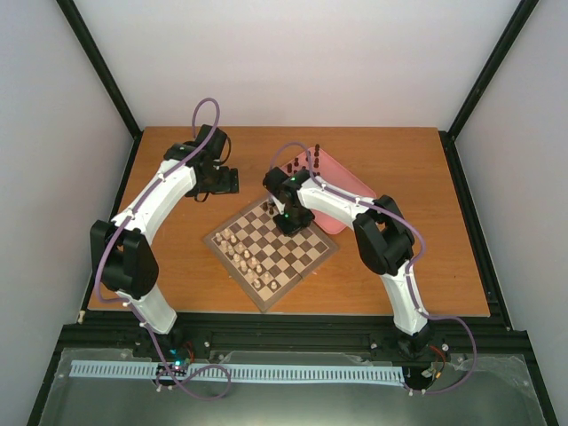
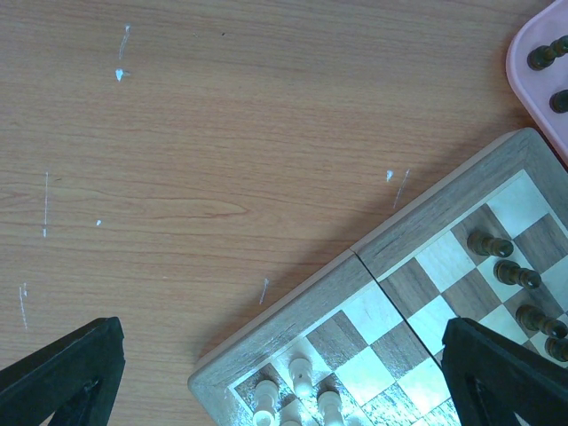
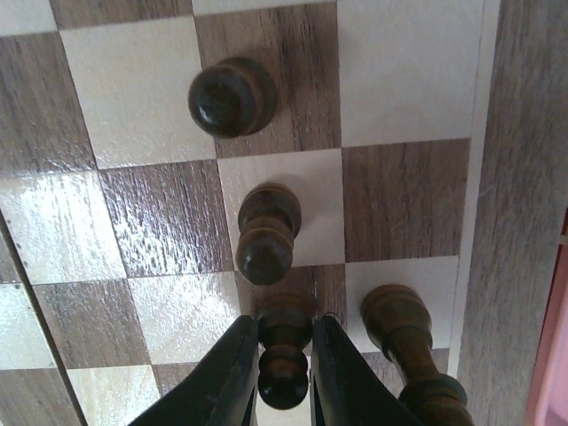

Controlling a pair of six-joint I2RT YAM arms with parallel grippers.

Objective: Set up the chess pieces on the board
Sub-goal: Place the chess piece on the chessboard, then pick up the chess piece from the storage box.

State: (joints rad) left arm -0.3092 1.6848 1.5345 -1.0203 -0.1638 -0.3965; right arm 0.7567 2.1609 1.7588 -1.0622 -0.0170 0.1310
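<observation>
The board (image 1: pixel 306 266) lies turned like a diamond at the table's middle. My right gripper (image 3: pixel 284 351) is opening around a dark brown chess piece (image 3: pixel 284 355) that stands on a dark square near the board's far corner; in the top view the gripper (image 1: pixel 290 222) is low over that corner. Three more dark pieces (image 3: pixel 232 96) stand close by on the board. Several dark pieces (image 1: pixel 306 160) stand on the pink tray (image 1: pixel 342 182). My left gripper (image 1: pixel 222 182) is open over bare table left of the board's far edge (image 2: pixel 426 213), holding nothing.
Pale cream chessmen (image 1: pixel 241 253) fill the board's near-left rows, and some show in the left wrist view (image 2: pixel 302 377). The pink tray touches the board's right side. Black frame posts rise at the table's back corners.
</observation>
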